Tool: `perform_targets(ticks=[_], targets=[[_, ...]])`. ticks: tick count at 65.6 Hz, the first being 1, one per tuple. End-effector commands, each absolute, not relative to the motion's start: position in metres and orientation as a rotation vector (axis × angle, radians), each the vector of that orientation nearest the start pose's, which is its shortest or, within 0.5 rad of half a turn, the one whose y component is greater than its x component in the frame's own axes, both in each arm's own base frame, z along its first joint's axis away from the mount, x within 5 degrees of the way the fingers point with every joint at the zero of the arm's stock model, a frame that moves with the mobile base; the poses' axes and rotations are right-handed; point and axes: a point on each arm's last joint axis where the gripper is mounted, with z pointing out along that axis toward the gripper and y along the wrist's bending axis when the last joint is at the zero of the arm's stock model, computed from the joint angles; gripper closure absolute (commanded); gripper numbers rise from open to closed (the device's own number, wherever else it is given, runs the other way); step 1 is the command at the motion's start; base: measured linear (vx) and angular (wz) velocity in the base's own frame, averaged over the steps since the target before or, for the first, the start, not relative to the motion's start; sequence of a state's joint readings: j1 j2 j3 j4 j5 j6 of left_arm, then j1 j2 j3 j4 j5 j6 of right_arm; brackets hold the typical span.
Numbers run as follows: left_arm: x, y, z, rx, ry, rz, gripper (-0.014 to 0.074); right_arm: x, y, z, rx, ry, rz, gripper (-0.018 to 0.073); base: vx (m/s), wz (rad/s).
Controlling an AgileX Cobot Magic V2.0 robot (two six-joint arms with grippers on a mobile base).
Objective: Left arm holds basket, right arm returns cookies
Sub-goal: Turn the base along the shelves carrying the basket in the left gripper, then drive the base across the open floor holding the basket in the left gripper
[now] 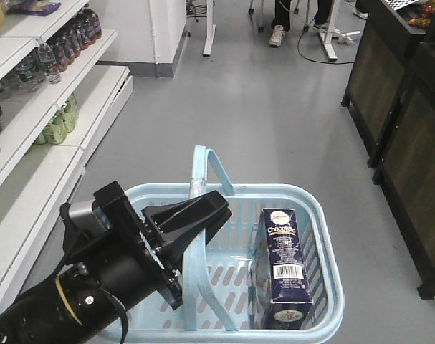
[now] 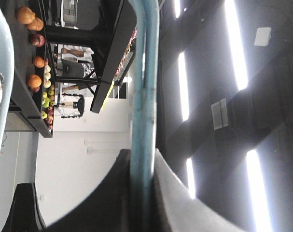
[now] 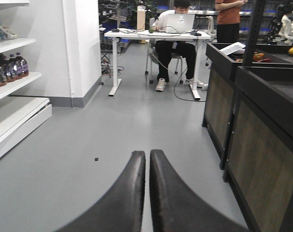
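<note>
handle (image 1: 203, 163) is clamped in the left claw (image 1: 211, 209), presumably so the basket (image 1: 324, 215) is held steady for unloading; cookie carton (image 1: 283, 261) is seen inside, along the right wall; right claw (image 3: 147, 162) is fully closed, nothing gripped.

Shop, drink shelves (image 1: 59, 86), fruit stand (image 2: 25, 99), shopping basket (image 1: 274, 190)

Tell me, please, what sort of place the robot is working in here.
Probably a mock grocery shop inside a lab or office: white shelves hold bottled drinks, a shopping basket carries a cookie carton, yet someone sits at a laptop desk.
</note>
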State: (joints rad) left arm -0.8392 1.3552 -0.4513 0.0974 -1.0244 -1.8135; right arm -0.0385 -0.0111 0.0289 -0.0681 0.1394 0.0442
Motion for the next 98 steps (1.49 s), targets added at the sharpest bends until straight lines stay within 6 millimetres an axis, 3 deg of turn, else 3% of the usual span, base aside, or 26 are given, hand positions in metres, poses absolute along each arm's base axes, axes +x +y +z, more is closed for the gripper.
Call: perform_targets(ticks=[1,98], targets=[[0.1601,-0.1914,0.2869,-0.611,1.422,-2.276,0.0599,0.0567,-0.0025,0.1928,0.002,1.575,-0.062,0.0566,0.06,-0.20],[0.1600,-0.1914,0.2870,-0.610,1.421,-2.277,0.0599,0.0567,-0.0025,0.1928,0.002,1.575,-0.062,0.0566,0.19,-0.06]])
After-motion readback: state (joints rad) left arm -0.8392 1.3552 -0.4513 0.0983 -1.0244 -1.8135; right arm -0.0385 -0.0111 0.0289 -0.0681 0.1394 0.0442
